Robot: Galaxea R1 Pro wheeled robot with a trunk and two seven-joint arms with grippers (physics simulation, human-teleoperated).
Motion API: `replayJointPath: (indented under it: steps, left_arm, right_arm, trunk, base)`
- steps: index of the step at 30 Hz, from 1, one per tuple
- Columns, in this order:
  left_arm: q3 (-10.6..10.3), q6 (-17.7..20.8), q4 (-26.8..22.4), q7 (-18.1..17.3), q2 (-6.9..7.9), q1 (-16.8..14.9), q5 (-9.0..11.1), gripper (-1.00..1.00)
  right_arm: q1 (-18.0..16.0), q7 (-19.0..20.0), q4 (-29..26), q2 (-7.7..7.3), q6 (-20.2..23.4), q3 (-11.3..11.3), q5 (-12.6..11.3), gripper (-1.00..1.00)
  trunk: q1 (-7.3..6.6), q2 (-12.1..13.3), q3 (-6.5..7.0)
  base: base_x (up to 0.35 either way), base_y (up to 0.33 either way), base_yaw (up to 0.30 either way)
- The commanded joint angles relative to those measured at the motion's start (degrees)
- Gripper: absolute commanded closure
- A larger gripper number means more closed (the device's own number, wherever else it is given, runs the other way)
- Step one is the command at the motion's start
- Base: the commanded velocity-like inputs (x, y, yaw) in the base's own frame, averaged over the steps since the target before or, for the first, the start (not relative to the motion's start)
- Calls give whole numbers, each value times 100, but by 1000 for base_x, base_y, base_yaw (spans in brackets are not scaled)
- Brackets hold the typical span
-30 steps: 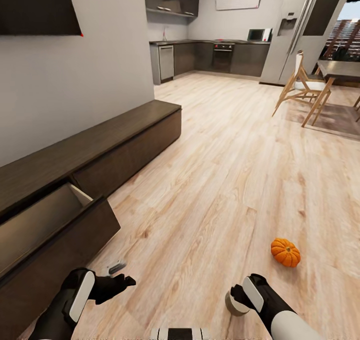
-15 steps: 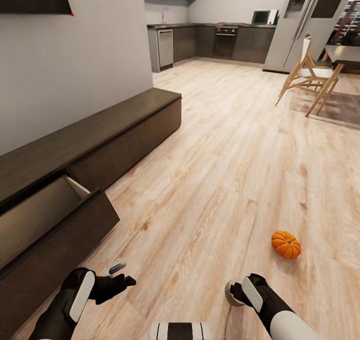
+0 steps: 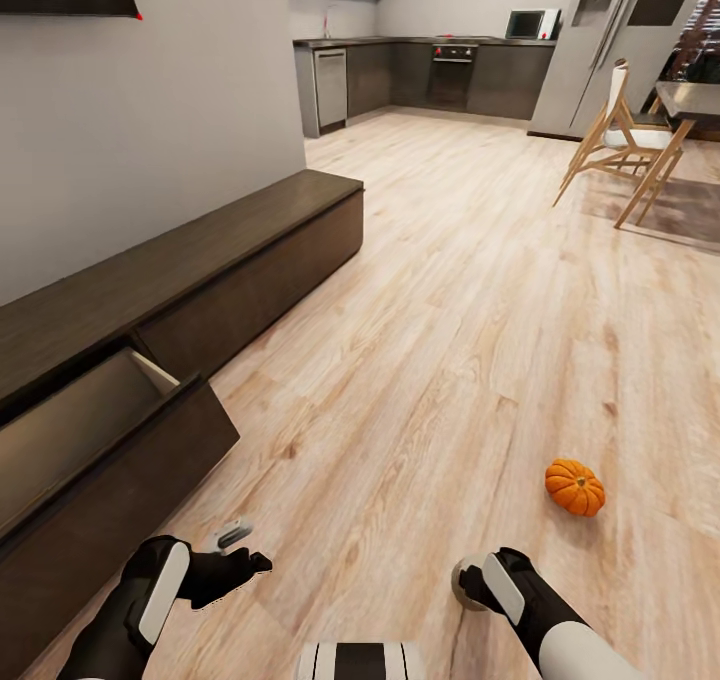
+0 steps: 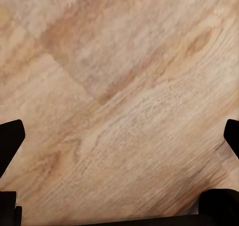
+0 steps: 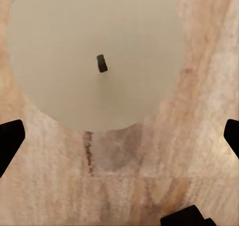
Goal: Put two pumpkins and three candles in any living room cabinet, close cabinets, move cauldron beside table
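A small, squat, pale olive-grey candle (image 5: 94, 56) stands upright on the light wood plank floor (image 3: 430, 360), its short axis vertical and its flat round top facing straight up into the right wrist camera. A short dark wick (image 5: 101, 63) rises near the centre of that top, leaning slightly. In the head view the candle (image 3: 466, 585) shows as a pale stub just at the tip of the right gripper (image 3: 478, 588), partly hidden by it. The right fingers (image 5: 11, 138) are spread wide at the two sides of the wrist view, clear of the candle and holding nothing.

A round, bright-orange pumpkin (image 3: 574, 487), slightly flattened and ribbed, with a small dark stem on top, sits on the floor ahead of the right arm and further to the right, apart from the candle.

The left gripper (image 3: 240, 550) hangs low over bare floor, its fingers (image 4: 11, 141) parted wide and empty.

On the left, along a grey wall, runs the long, low dark-brown wood cabinet (image 3: 230, 270). Its long axis leads away from the camera toward the kitchen. The nearest drawer (image 3: 110, 450) is pulled out, showing a pale beige inside; the fronts further along lie flush.
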Motion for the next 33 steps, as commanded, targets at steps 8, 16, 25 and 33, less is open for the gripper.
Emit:
replayJointPath:
  steps: [8, 16, 25, 33]
  left_arm:
    - [-6, 1, 0, 0, -3, 0, 0, -100]
    - [-25, -11, 0, 8, -24, 0, -6, -100]
    - [-27, -4, 0, 7, -29, 4, 0, -100]
    - [-15, 5, 0, 3, -29, 3, 0, -100]
  right_arm:
    - [0, -2, 10, -3, 0, 0, 5, -100]
    - [0, 0, 16, -43, -6, 0, 5, -100]
    - [0, -2, 36, 7, -181, 17, 22, -100]
    - [-5, 0, 34, 24, -203, 327, 51, -100]
  trunk:
    - [0, 0, 0]
    - [0, 0, 0]
    - [10, -5, -89]
    - [10, -5, -89]
  base:
    - [75, 47, 0]
    - [104, -78, 0]
    - [11, -10, 0]
    - [0, 0, 0]
